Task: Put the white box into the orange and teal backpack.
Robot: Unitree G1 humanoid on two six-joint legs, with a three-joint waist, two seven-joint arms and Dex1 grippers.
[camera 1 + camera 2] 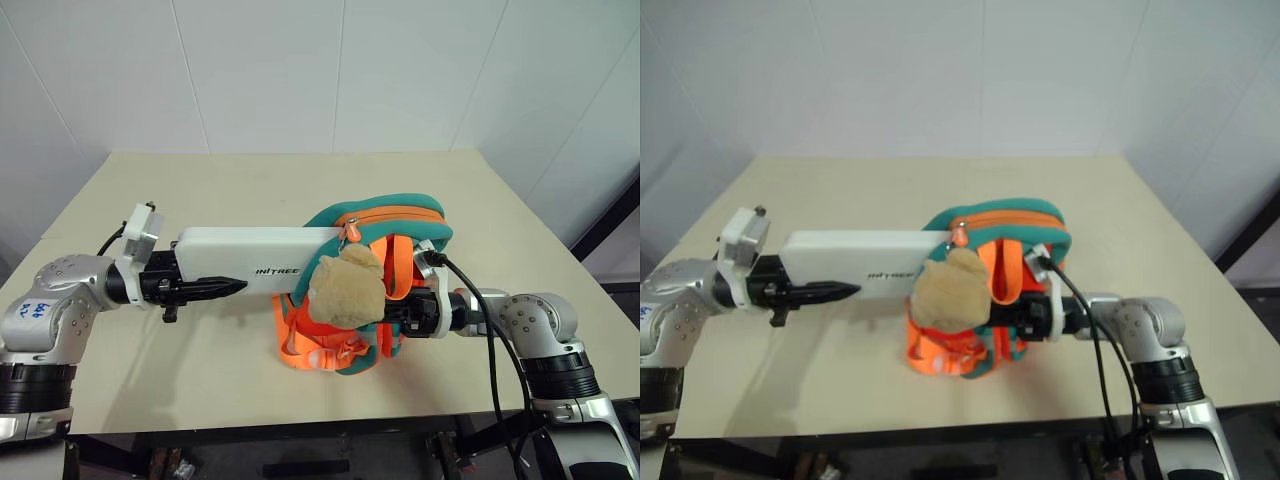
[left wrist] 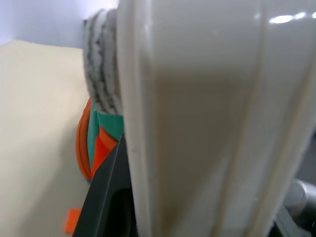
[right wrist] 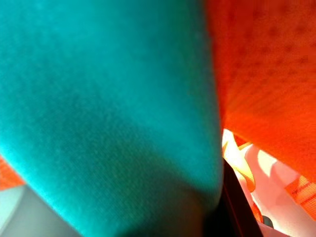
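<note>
I am feeding the white box [image 1: 255, 259], clamped in my left gripper [image 1: 205, 287], into the backpack [image 1: 385, 225] at three o'clock, my right gripper [image 1: 400, 312] pinching its teal edge, needing a straight push inward next.

Long white box [image 1: 258, 250] level, one end inside upright orange-teal backpack [image 1: 385, 222].

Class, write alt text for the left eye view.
The left gripper holds a white box level, one end in the orange and teal backpack, which the right gripper grips above a beige table.
</note>
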